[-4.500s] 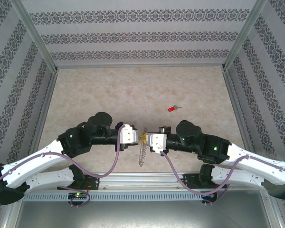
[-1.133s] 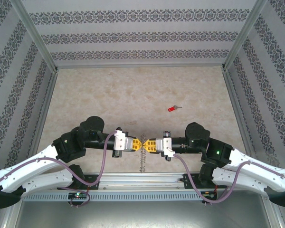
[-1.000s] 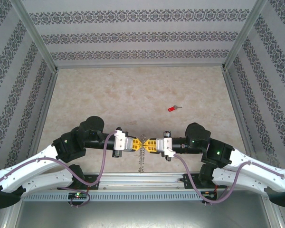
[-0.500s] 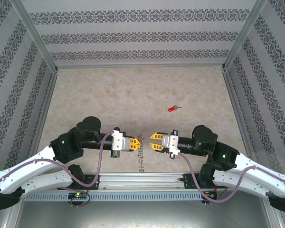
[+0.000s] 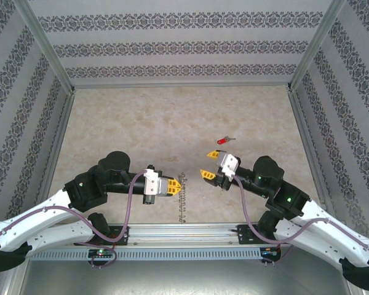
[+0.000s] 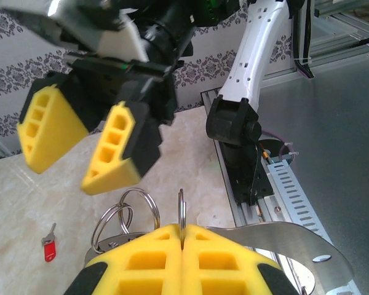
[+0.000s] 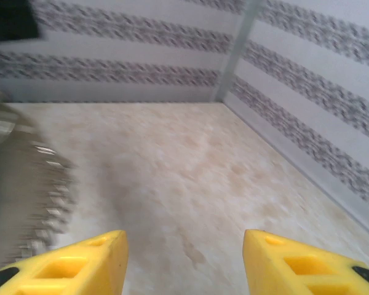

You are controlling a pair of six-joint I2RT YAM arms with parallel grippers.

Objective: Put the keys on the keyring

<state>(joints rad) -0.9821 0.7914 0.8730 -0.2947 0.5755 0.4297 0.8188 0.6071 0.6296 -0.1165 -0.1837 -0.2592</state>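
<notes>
Seen from above, your left pincer (image 5: pixel 176 184) lies left of centre, close to the front rail (image 5: pixel 184 232) of the bench (image 5: pixel 141 123). Its yellow pads are pressed together on the keyring (image 5: pixel 183 201), which trails from the tips toward that rail. Your left wrist camera adds a detail the overhead view cannot give: the pads (image 6: pixel 141 261) meet on one thin wire loop standing upright between them, with more loops bunched just to its left. Further right, your right pincer (image 5: pixel 210 166) is spread wide and grips nothing, apart from the ring and angled toward the back left. Its wrist camera looks between two well-separated yellow fingers at pale marbled bench, with a blurred grey fringe at the left edge of that view. The red-headed key (image 5: pixel 223 141) lies flat just beyond this pincer, right of centre. Past the key the bench runs bare to the patterned walls (image 5: pixel 184 43) at the back and right, where metal posts mark the corners
</notes>
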